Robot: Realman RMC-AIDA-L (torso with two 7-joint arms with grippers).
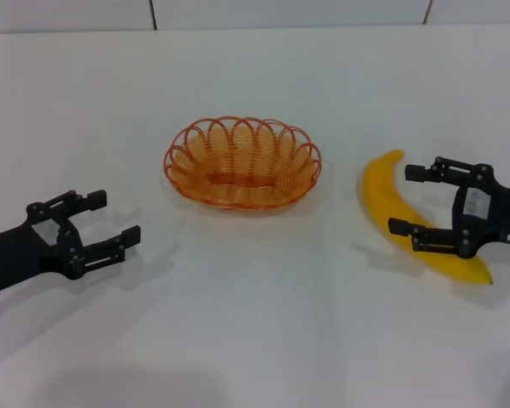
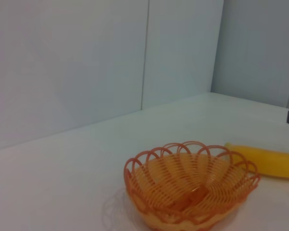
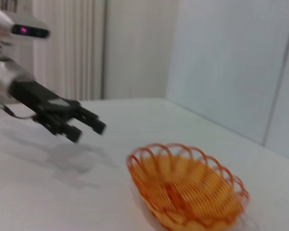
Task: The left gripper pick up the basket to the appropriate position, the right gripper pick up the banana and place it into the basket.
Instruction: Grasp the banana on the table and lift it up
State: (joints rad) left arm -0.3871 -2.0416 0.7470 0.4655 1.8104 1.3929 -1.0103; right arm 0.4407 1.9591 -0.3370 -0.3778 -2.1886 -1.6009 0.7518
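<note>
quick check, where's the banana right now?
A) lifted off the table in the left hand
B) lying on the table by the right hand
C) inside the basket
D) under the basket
B: the banana lies on the table to the right of the empty basket, with the open right hand over its middle; the left hand is open and apart on the other side.

Plenty of bare table [image 1: 255,340] between the two claws. The left gripper [image 1: 110,221], jaws spread, has a clear run ahead to the basket [image 1: 242,161], nothing sitting between them. The right gripper [image 1: 412,200] is also spread, with the banana [image 1: 382,191] below its fingers and open tabletop beyond that toward the basket.
</note>
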